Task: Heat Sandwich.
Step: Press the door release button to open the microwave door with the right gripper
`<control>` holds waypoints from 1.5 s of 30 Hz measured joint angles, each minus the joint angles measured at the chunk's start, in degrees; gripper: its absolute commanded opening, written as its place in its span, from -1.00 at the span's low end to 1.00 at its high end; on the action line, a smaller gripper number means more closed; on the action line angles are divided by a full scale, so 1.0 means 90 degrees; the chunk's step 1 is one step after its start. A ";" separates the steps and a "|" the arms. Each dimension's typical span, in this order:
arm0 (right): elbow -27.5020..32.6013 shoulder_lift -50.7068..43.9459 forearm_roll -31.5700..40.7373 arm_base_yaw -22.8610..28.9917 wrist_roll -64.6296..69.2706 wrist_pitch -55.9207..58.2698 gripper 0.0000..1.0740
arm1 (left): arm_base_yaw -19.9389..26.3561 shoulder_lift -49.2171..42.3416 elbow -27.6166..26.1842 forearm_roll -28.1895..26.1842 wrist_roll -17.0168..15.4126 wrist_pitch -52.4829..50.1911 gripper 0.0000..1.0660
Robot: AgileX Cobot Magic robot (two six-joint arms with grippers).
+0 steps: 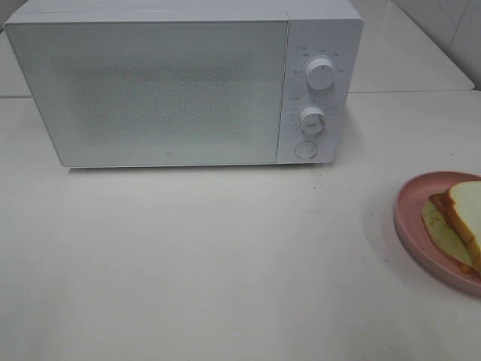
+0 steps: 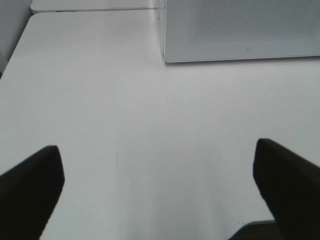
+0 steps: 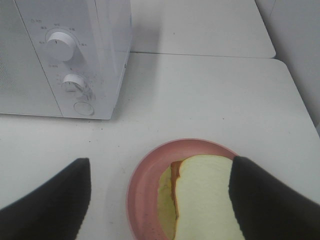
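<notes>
Spreading its fingers wide, our right gripper [image 3: 161,167] frames the sandwich [image 3: 200,200] right of the microwave [image 1: 150,90]; our left gripper [image 2: 157,155] gapes before the microwave.

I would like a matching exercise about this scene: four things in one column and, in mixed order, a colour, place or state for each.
Things:
1 microwave door
2 plate
3 sandwich
4 upper knob

Descriptions:
a pink
b on the control panel, right of the door
c shut
d lying on the plate

Pairs: 1-c, 2-a, 3-d, 4-b

Left pincer [image 2: 157,147] spread wide, right pincer [image 3: 160,161] parted
</notes>
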 measured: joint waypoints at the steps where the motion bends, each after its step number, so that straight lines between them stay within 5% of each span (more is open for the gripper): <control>1: 0.0000 0.0089 0.0000 0.0000 0.0000 -0.0083 0.38 | 0.0000 0.0000 0.0000 0.0000 0.0000 0.0000 0.83; 20: 0.0000 0.1878 -0.0019 0.0000 0.0013 -0.1827 0.38 | 0.0000 0.0000 0.0000 0.0000 0.0000 0.0000 0.83; 34: 0.0649 0.3711 0.0019 0.0000 -0.0006 -0.5360 0.38 | 0.0000 0.0000 0.0000 0.0000 0.0000 0.0000 0.83; 41: 0.0961 0.4590 0.0923 0.0089 -0.0719 -0.7016 0.38 | 0.0000 0.0000 0.0000 0.0000 0.0000 0.0000 0.83; 45: 0.1292 0.5195 0.2158 0.0751 -0.1725 -0.8238 0.38 | 0.0000 0.0000 0.0000 0.0000 0.0000 0.0000 0.83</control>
